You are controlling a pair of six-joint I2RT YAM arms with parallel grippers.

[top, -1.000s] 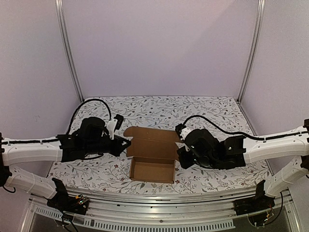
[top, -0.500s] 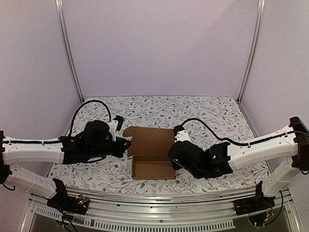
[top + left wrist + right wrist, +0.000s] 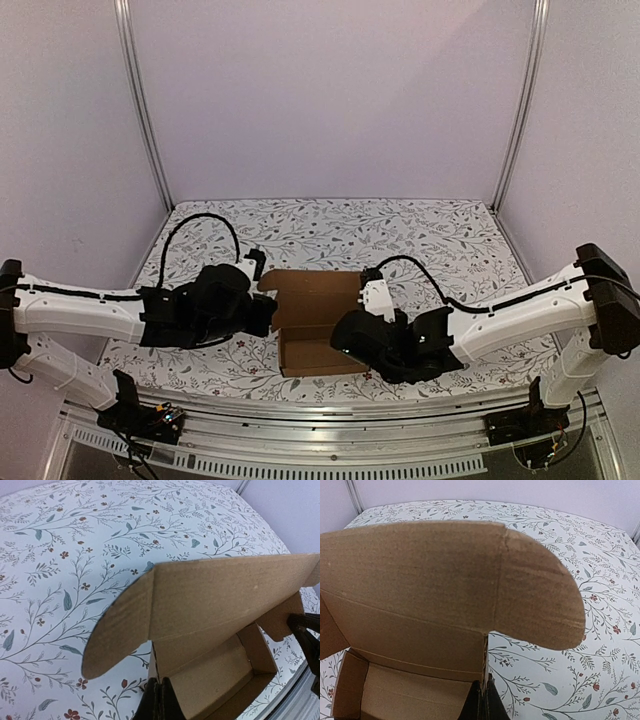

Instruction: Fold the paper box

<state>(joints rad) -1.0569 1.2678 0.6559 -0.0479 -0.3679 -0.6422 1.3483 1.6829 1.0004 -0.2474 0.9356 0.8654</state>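
The paper box (image 3: 312, 296) is a brown cardboard tray in the middle of the table, with its lid panel raised at the back and a rounded ear flap on each side. In the left wrist view the box (image 3: 225, 605) fills the right half, and my left gripper (image 3: 160, 702) is shut with its tips at the left edge of the raised lid panel. From above, that left gripper (image 3: 273, 318) sits at the raised lid's left edge. My right gripper (image 3: 483, 702) is shut, tips at the right edge of the raised lid panel. Seen from above, the right gripper (image 3: 352, 350) covers the box's right front corner.
A floral tablecloth (image 3: 330, 225) covers the table. Lilac booth walls and aluminium posts (image 3: 140, 110) close in the back and sides. A metal rail (image 3: 330, 435) runs along the near edge. Black cables loop over both wrists.
Both arms have stayed at the box. The right gripper turned almost in place at the raised lid's right edge. The left gripper barely moved at the raised lid's left edge. Both stayed shut.
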